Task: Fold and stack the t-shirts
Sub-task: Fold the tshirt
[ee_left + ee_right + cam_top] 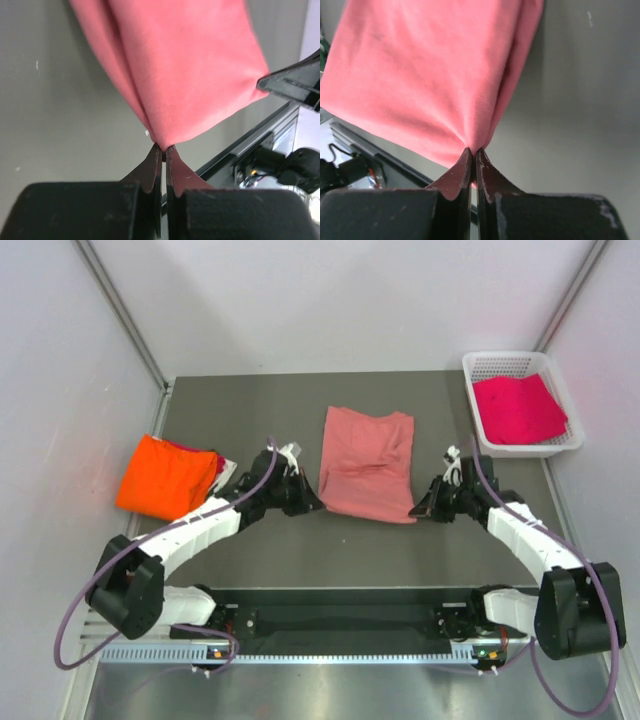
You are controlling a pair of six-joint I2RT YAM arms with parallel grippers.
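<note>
I am pinching the pink shirt by its two near corners, left pincer and right pincer each clamping cloth; it is handling soft, light and limp.

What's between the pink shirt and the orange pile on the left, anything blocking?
No loose object. The left hand and right hand are each shut on a near corner of the pink shirt. Only the left arm itself lies across the table between it and the orange pile.
</note>
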